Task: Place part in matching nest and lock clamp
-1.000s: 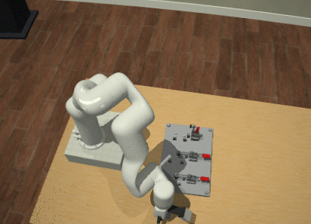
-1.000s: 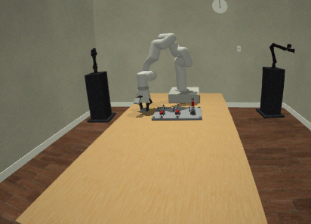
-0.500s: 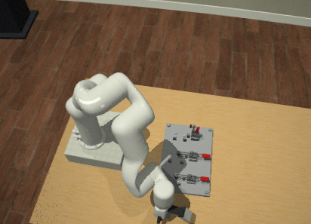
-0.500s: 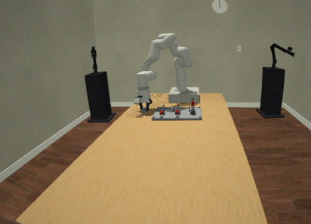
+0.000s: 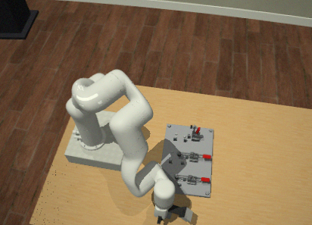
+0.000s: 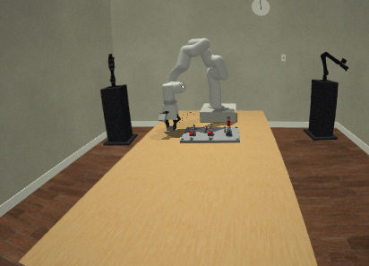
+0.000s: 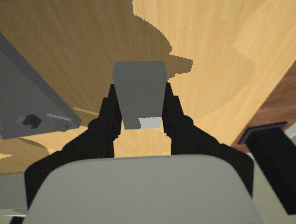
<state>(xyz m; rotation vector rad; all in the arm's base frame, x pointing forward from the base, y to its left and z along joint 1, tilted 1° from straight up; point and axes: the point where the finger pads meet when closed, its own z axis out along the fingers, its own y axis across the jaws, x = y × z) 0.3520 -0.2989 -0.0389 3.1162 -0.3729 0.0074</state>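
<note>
The grey part [image 6: 170,128] [image 7: 140,82] is a block between the two black fingers of my gripper [image 6: 171,124] [image 7: 141,94], which is shut on it. The part is hidden in the top view. It hangs a little above the table, beside the fixture plate [image 5: 206,145] [image 6: 210,141] [image 7: 27,85]. Three clamps stand on the plate. The far clamp's red handle [image 5: 198,130] [image 6: 228,123] stands up. The middle red handle [image 5: 207,157] [image 6: 210,133] and the near red handle [image 5: 205,179] [image 6: 192,133] lie low, with their bars out over the nests. Whether these are locked is too small to tell.
The arm [image 5: 130,138] reaches past the plate's near left side and shades part of it. The robot base [image 5: 92,158] [image 6: 218,114] stands behind the plate. Small bolts sit at the plate's corners. Two black pedestals [image 6: 117,115] [image 6: 324,109] stand off the table.
</note>
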